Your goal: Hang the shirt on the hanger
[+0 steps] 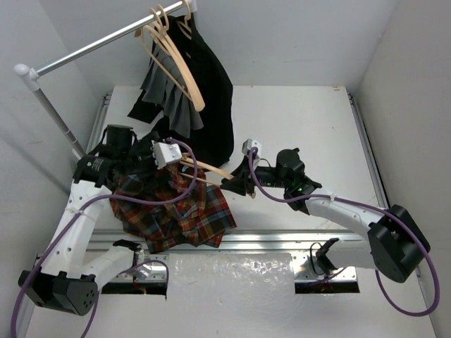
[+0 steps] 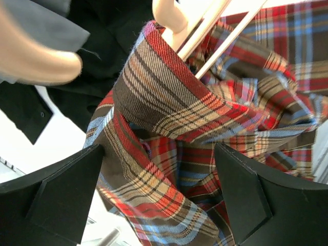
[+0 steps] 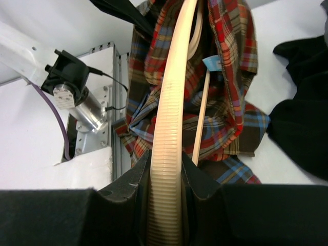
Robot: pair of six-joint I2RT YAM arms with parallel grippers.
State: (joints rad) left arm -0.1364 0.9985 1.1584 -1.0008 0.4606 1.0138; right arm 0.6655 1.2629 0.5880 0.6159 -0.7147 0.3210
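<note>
The plaid shirt [image 1: 180,211] hangs bunched at the table's front left, draped over the left end of a pale tan hanger [image 1: 208,169]. My right gripper [image 1: 236,183] is shut on the hanger's ribbed arm [image 3: 174,102], which runs up into the shirt [image 3: 230,77]. My left gripper [image 1: 156,169] sits at the shirt's top edge. In the left wrist view its jaws stand wide apart, with a fold of shirt [image 2: 169,107] passing loosely between the fingers [image 2: 66,195]. The hanger's thin bars [image 2: 215,31] show above the fold.
A rack rail [image 1: 91,46] crosses the back left, carrying spare tan hangers [image 1: 169,53], a black garment [image 1: 208,91] and a grey garment [image 1: 169,95]. The black garment hangs down behind the shirt [image 3: 302,128]. An aluminium rail [image 1: 282,239] runs along the near edge.
</note>
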